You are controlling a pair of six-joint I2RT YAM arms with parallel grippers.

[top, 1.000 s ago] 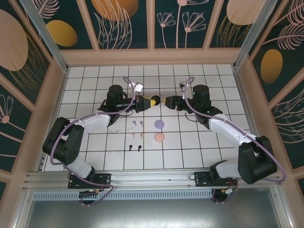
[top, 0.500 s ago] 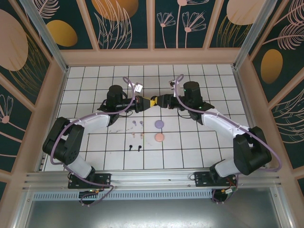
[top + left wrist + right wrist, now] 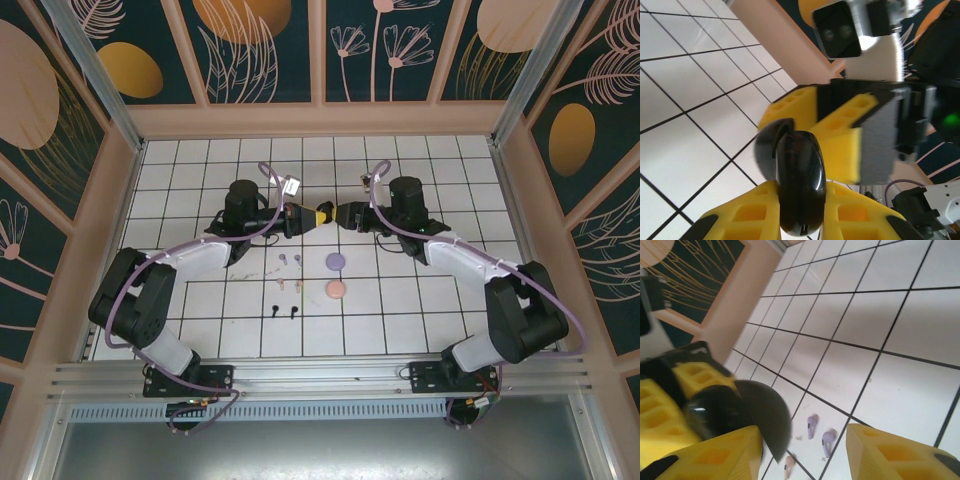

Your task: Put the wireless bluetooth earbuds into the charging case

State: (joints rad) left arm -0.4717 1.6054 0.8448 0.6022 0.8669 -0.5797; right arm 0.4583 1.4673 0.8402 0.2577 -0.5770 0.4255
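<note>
**Earbuds [image 3: 283,284] lie loose on the tabletop [image 3: 420,300] while the black case [image 3: 322,213] is held up**

All six earbuds rest on the white tiles at 6 o'clock of the two pincers, in three short rows. The lilac pair [image 3: 290,259] is farthest from the arm bases, the pink pair [image 3: 291,285] is in the middle and the black pair [image 3: 284,309] is nearest. From the right wrist the lilac pair [image 3: 820,434] shows far below, with one pink bud [image 3: 789,466] at its 7 o'clock.

The lilac case [image 3: 336,261] sits at 3 o'clock of the lilac pair. The pink case [image 3: 335,289] sits at 3 o'clock of the pink pair. Both are shut discs, near their buds but apart from them.

The left pincer [image 3: 800,210] grips the black case [image 3: 797,185] between its yellow fingers, off the tabletop, with the lid partly lifted.

The right pincer [image 3: 805,455] faces it from 3 o'clock. Its jaws stand apart, with bare tiles showing between them. The black case [image 3: 740,415] sits just beside its 9 o'clock finger, and I cannot tell whether they touch.
</note>
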